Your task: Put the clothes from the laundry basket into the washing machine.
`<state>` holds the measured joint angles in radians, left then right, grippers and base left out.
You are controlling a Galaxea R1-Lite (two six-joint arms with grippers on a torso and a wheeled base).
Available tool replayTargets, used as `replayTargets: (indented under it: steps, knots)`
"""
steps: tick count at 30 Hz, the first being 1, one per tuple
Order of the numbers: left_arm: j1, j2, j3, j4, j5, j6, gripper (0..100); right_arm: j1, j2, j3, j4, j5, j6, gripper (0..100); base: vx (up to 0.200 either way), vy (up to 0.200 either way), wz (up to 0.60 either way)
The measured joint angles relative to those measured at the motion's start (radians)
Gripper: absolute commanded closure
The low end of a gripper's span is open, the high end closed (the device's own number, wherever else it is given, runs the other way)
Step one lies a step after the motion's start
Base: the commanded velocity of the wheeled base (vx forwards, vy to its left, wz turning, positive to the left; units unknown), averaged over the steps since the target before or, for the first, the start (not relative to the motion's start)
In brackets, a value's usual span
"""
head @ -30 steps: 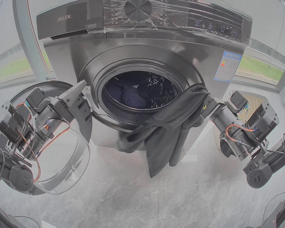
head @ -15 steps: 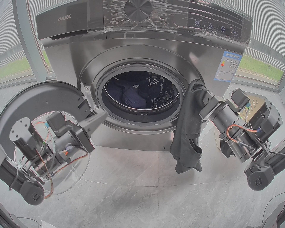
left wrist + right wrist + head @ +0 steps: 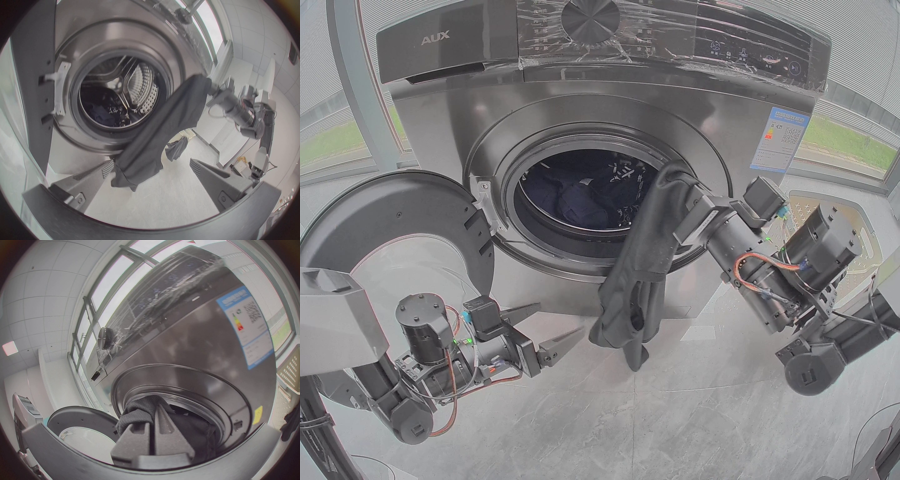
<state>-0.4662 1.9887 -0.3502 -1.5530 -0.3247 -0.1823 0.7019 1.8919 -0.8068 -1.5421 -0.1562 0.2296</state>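
A dark grey garment (image 3: 640, 262) hangs from my right gripper (image 3: 682, 190), which is shut on its top edge at the right rim of the washing machine's (image 3: 581, 106) open drum. The cloth dangles below the opening, clear of the floor. Dark clothes (image 3: 581, 200) lie inside the drum. In the right wrist view the fingers (image 3: 162, 427) pinch bunched fabric (image 3: 134, 412). My left gripper (image 3: 556, 322) is open and empty, low above the floor, left of the garment's hanging end. From the left wrist, the garment (image 3: 162, 125) hangs beyond my spread fingers (image 3: 201, 168).
The round door (image 3: 394, 212) stands swung open to the left, behind my left arm. A white perforated laundry basket (image 3: 850, 250) sits right of the machine, with a dark cloth (image 3: 290, 424) over its edge. Grey tiled floor (image 3: 675, 425) lies in front.
My right gripper has carried the garment leftward, from beside the machine to the drum's mouth. My left arm has dropped from door height to just above the floor, its gripper now open.
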Motion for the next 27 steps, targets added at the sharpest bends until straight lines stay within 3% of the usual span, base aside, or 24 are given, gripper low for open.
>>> replayTargets:
  steps: [4, 10, 27]
  knots:
    - [0.002, 0.082, -0.019, 0.0, 0.0, 0.027, 0, 0.023, 0.04, -0.071, 0.004, -0.002, -0.039, 100, 0.0, 0.0, 0.0]
    - [0.004, 0.194, -0.084, 0.0, 0.001, 0.046, 0, 0.051, 0.078, -0.113, 0.002, -0.005, -0.053, 100, 0.0, 0.0, 0.0]
    - [-0.021, 0.433, -0.364, 0.0, 0.052, 0.038, 0, 0.085, 0.13, -0.14, 0.0, -0.008, -0.052, 100, 0.0, 0.0, 0.0]
